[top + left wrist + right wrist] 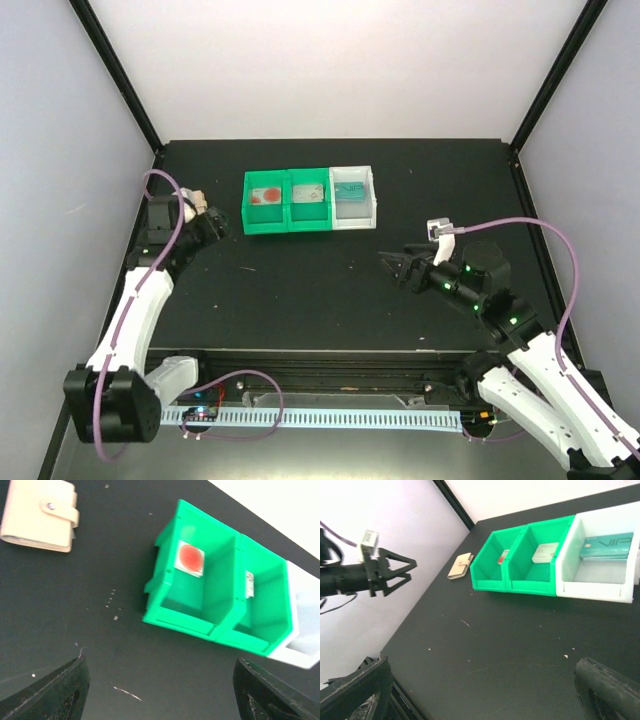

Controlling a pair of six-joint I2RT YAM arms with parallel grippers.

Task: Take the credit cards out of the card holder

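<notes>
Card holder: seemingly snapped shut, at ten o'clock from bins in left wrist view. Credit cards: one per bin. Left gripper, right gripper: fingers apart.

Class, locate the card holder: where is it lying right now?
The card holder lies closed on the black table, on the robot's left, just left of the green bins and apart from them; the left wrist view shows it top left.

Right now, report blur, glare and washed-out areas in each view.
Top external: the white back wall is washed out; left wrist: the two green plastic bins look slightly smeared, the tan folding card holder crisper; right wrist: its own black fingers are out of focus.
</notes>
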